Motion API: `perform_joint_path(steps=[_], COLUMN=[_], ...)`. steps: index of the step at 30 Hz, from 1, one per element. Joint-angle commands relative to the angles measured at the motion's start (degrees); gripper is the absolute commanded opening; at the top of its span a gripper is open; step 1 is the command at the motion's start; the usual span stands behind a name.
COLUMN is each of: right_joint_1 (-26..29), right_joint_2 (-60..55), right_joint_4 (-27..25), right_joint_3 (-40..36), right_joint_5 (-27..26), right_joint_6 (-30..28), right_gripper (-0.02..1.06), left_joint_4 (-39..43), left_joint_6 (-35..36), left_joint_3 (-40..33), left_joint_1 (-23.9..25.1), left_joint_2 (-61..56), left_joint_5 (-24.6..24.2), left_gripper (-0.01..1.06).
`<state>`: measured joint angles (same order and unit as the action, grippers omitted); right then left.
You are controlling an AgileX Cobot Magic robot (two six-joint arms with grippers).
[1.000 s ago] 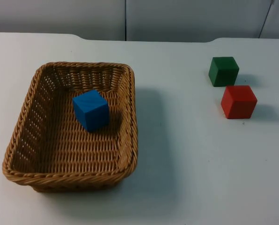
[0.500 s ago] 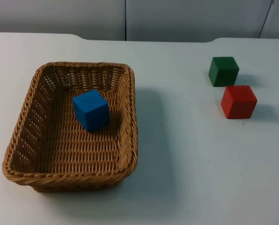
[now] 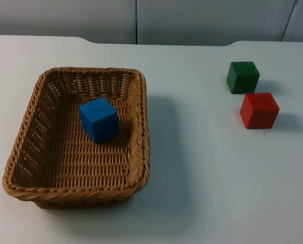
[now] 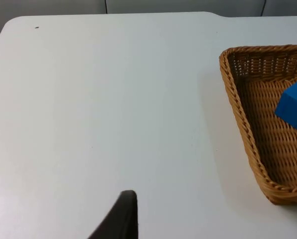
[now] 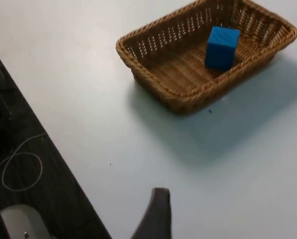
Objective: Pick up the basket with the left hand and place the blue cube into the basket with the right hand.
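- Basket (image 3: 78, 137): woven wicker, rectangular, set flat on the white tabletop (image 3: 202, 168); also seen from the left wrist (image 4: 248, 124) and the right wrist (image 5: 203, 55).
- Handling, as a judgement: light and fairly stiff, with some give in the weave; rough surface, unlikely to slip. Best taken by the braided rim, one finger inside the wall and one outside, on the long side nearest the left arm.
- Blue cube (image 3: 98, 119): inside the basket, resting on the woven floor toward the far end, apart from the walls; also visible from the left wrist (image 4: 294, 104) and the right wrist (image 5: 222, 47).
- Handling, as a judgement: rigid, light, smooth flat faces; opposite faces suit a pinch.
- Task state, as a judgement: cube placed, basket set down, nothing left to carry.
- Left gripper: one black fingertip (image 4: 119, 219) above bare tabletop, well apart from the basket; opening of the fingers cannot be told; nothing held or touched.
- Right gripper: one black fingertip (image 5: 156, 214) above tabletop near its edge, well apart from the basket; opening cannot be told; nothing held.
- Green cube (image 3: 242, 77) and red cube (image 3: 259, 110): just beside each other, well apart from the basket.
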<state>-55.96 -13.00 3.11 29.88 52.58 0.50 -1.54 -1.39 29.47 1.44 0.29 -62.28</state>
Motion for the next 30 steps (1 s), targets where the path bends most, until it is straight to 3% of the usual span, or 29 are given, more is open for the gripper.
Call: perform_joint_path(steps=[1, 3, 12, 17, 22, 25, 26, 30], right_joint_1=[-0.1, -0.1, -0.1, -0.1, -0.1, -0.1, -0.1, -0.1], right_joint_2=[0.2, 0.2, 0.2, 0.1, 0.1, 0.1, 0.1, 0.7], right_joint_4=[-0.6, -0.8, -1.5, -1.5, -1.3, -1.2, -1.2, -1.0], right_joint_3=[-1.5, -2.5, -2.6, -3.9, -3.9, -1.1, -1.1, 1.6], right_joint_5=[-4.1, -6.5, -6.6, -9.6, -9.3, -3.0, -3.0, 7.5], right_joint_6=[-1.1, -1.1, -1.1, -1.2, -1.7, -2.4, -2.4, -2.4], right_gripper=[0.76, 0.76, 0.76, 0.76, 0.86, 0.98, 0.98, 0.98], left_joint_4=[-0.7, -0.7, -0.7, -0.7, -0.7, -0.7, -0.7, -0.7], left_joint_6=[0.4, 0.4, 0.4, 0.4, 0.4, 0.4, 0.4, 0.4], left_joint_3=[-0.2, -0.2, -0.2, -0.2, -0.2, -0.2, -0.2, -0.2], left_joint_1=[0.2, 0.2, 0.2, 0.2, 0.2, 0.2, 0.2, 0.2], left_joint_2=[-0.3, -0.3, -0.3, -0.3, -0.3, -0.3, -0.3, -0.3], left_joint_5=[0.6, 0.6, 0.6, 0.6, 0.6, 0.6, 0.6, 0.6], left_gripper=[1.05, 1.05, 1.05, 1.05, 1.05, 1.05, 1.05, 1.05])
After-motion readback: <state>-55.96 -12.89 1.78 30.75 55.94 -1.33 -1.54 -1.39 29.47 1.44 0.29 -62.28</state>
